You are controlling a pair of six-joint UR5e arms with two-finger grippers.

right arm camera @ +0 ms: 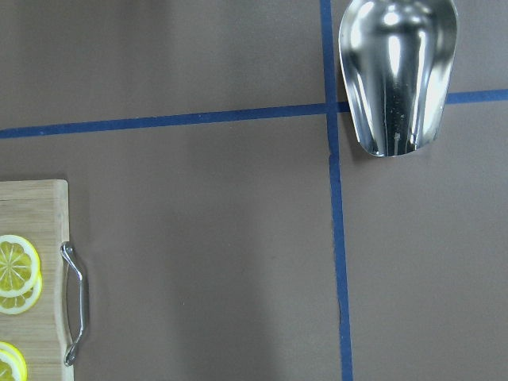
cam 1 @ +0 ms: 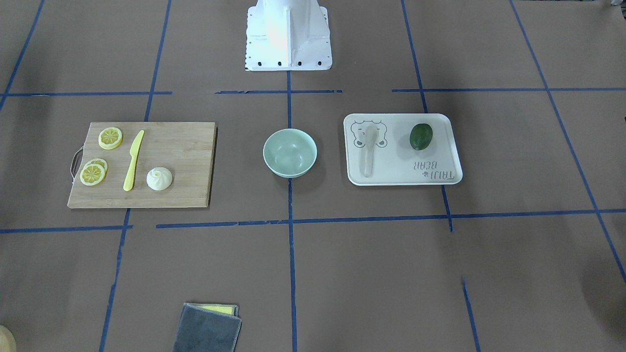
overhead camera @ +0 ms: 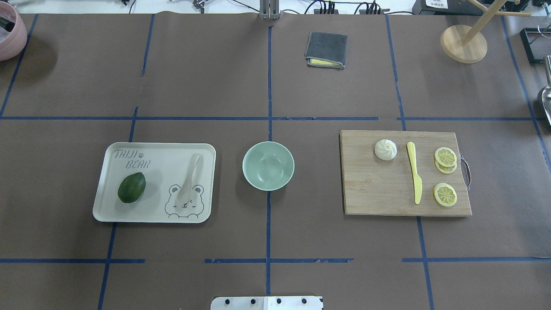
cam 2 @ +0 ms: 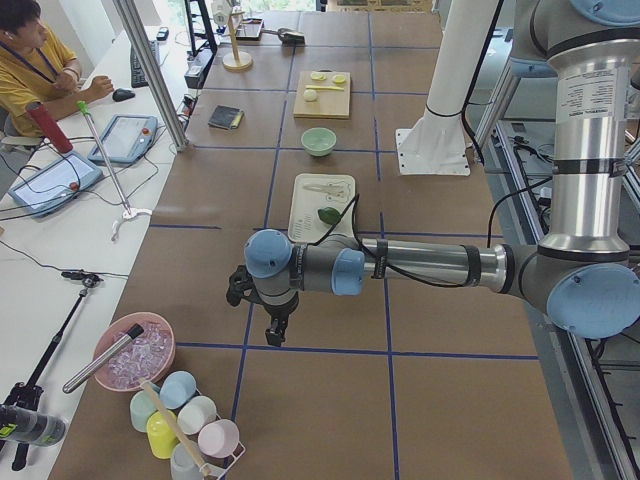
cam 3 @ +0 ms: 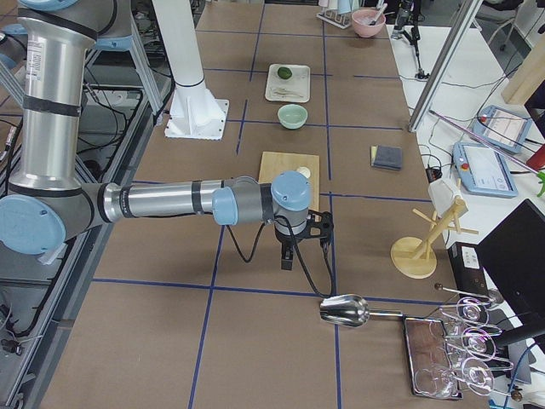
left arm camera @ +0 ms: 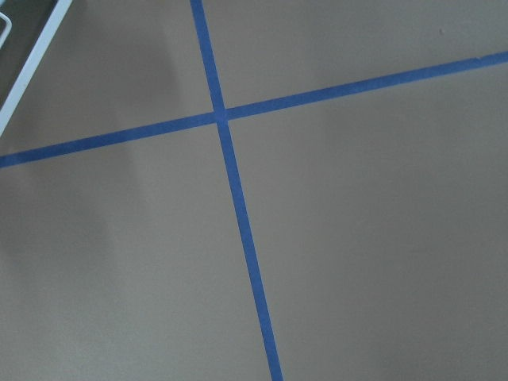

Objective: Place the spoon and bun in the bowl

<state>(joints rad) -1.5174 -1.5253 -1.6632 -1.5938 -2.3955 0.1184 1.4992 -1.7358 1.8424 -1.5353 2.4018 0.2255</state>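
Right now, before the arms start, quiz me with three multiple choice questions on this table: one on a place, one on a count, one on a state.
1. Where does the spoon lie?
A. in the bowl
B. on the tray
C. on the board

2. How many lemon slices are on the board?
A. five
B. one
C. three

3. What is the bowl's state?
A. upright and empty
B. holding the bun
C. tipped over

Answers:
1 B: it lies there beside the avocado.
2 C: two overlap and one lies apart.
3 A: its inside is bare, and the bun sits on the board.
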